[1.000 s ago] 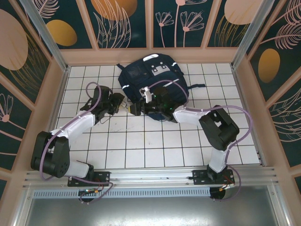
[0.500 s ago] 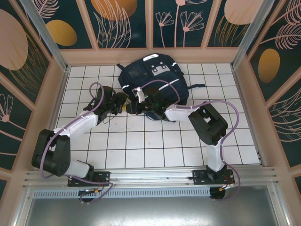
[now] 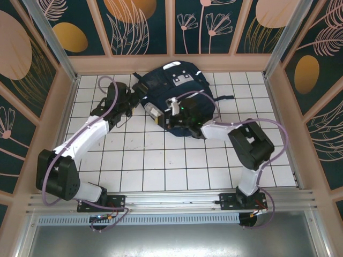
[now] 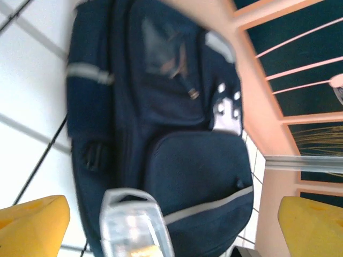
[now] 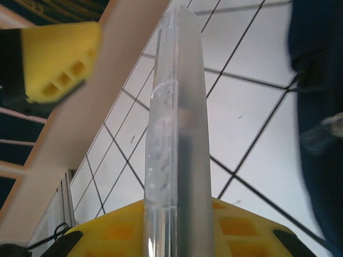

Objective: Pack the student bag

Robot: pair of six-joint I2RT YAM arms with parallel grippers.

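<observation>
Handover complete: a second ago both hands met just in front of the student bag (image 3: pixel 174 85); since then the left hand (image 3: pixel 134 99) has let go and swung round to the bag's left side, where it hangs with its yellow fingers (image 4: pixel 32 225) spread wide. The right hand (image 3: pixel 163 116) has drawn in against the bag's near edge and is pressed together on a clear plastic case (image 5: pixel 174 134), held on edge between its pads.

The bag lies flat, front pocket up, at the far end of the white-tiled table (image 3: pixel 161 166), its top toward the back wall. From the left wrist camera its front pockets look closed (whether the main compartment is unzipped cannot be made out from these angles).

Packing appears to be at an early stage. The case is outside the bag, just beside its near-left corner, and no opening is on show to receive it. What seems left is to find or make an opening and slip the case inside, then close up.

Count: one bag, one clear case, two hands, one of them free and one loaded.
</observation>
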